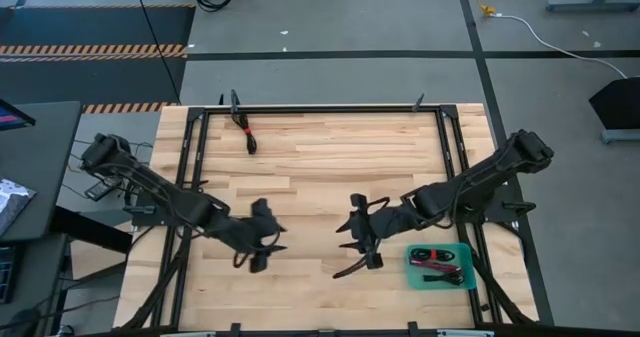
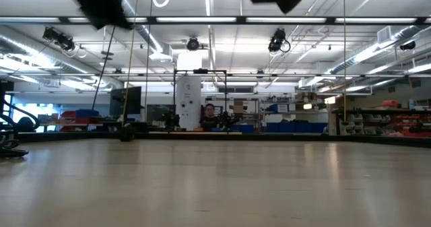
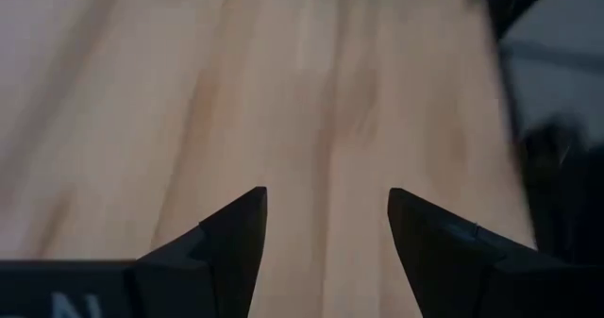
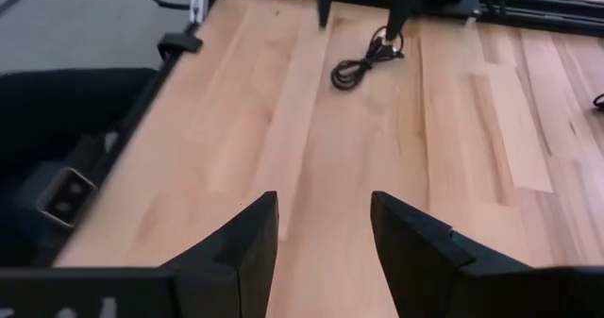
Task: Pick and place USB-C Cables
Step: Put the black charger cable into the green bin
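A teal tray (image 1: 440, 268) lies at the table's near right and holds several coiled cables (image 1: 436, 261), black and red. One more black cable with a red tie (image 1: 249, 137) lies on the wood near the far left edge; another black cable, with no red tie, shows in the right wrist view (image 4: 361, 67). My left gripper (image 1: 270, 242) hovers open and empty over bare wood left of the table's middle, and its wrist view shows the gap between its fingers (image 3: 326, 197). My right gripper (image 1: 348, 239) hovers open and empty right of the middle, left of the tray, as its wrist view shows (image 4: 323, 197).
A black metal frame (image 1: 320, 108) runs along the table's far and side edges. Bare wood (image 1: 320, 167) lies between the far cable and both grippers. In the low view a person (image 2: 209, 112) sits far back in the room.
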